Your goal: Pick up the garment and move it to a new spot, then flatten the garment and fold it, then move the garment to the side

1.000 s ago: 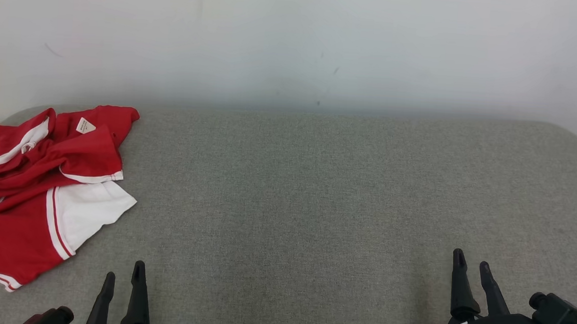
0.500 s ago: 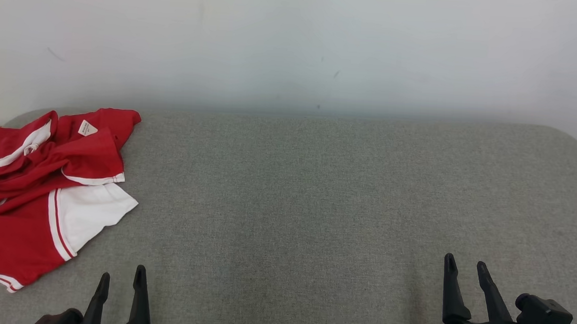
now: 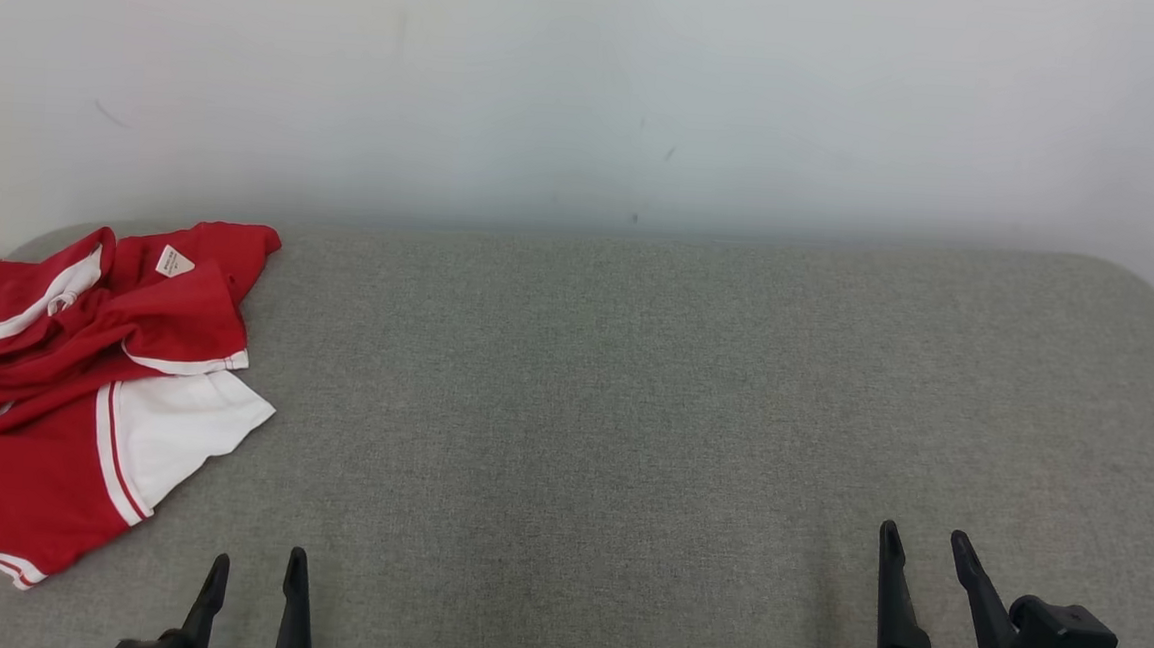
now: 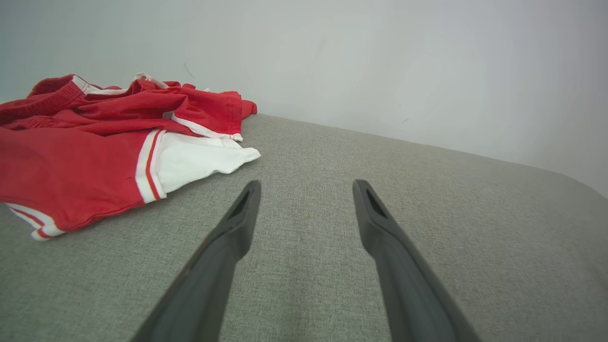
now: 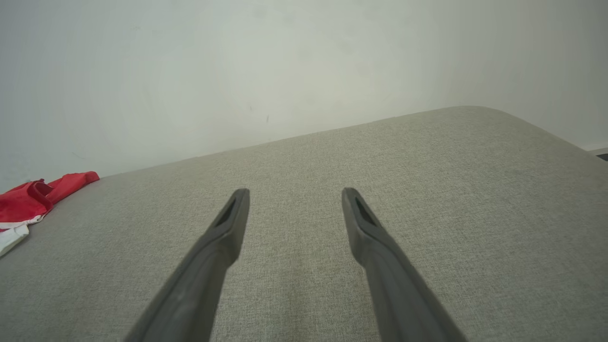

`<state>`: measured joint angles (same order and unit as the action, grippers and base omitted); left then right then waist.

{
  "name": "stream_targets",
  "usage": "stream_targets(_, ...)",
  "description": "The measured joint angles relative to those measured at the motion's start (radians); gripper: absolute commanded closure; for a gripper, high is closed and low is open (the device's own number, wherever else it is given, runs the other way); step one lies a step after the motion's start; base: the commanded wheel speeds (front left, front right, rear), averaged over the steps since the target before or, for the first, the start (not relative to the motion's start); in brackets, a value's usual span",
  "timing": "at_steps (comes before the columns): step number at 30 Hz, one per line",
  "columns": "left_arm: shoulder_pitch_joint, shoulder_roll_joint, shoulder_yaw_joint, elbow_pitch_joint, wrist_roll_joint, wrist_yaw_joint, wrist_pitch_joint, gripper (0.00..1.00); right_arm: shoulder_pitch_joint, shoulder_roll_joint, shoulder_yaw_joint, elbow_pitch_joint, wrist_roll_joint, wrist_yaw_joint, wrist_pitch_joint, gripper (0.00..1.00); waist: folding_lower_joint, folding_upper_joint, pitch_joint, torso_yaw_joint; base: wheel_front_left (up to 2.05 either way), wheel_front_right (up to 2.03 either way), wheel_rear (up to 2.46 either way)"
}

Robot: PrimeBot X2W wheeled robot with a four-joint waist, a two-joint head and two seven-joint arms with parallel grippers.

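Red with white trim, the garment (image 3: 29, 431) lies crumpled at the far left of the grey surface (image 3: 633, 388) and runs out of the head view on that side. One white panel (image 3: 185, 420) is spread toward the middle, and a small label (image 3: 173, 261) is turned up near the back. The step in hand, as I judge it, is the first one: to reach the cloth and pick it up. The left gripper (image 3: 258, 555) is near the lower hem, its fingers wide apart with nothing between them. The right gripper (image 3: 924, 531) is well apart from the cloth, on the other side, also wide open and empty. To do this well, I think the left one should take a thick red fold and not the thin panel, and press a little into the soft surface to catch several layers. Held at one point, the cloth will probably hang in a bunch, so flattening may need both arms. The middle of the surface seems a good new spot. I see nothing in the way; the wall (image 3: 592, 84) stands close behind.
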<state>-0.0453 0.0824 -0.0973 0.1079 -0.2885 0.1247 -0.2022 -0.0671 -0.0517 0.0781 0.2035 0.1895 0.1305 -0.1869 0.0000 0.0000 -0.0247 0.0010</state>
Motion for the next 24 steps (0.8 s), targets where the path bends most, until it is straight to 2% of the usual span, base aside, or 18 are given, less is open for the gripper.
stream_targets(8, 0.0, 0.013, -0.027, 0.0, 0.085, 0.009, -0.015, 0.0, 0.005, 0.001, 0.008, 0.014, -0.067, 0.0, -0.02, 0.0, 0.0, 0.0, -0.008, -0.002, 0.0, 0.0, 0.0)
stream_targets(24, 0.0, 0.027, -0.036, 0.008, 0.175, 0.02, -0.042, 0.0, 0.016, 0.001, 0.026, 0.018, -0.157, 0.0, -0.039, 0.0, 0.0, 0.0, -0.021, -0.001, 0.0, 0.0, 0.0)
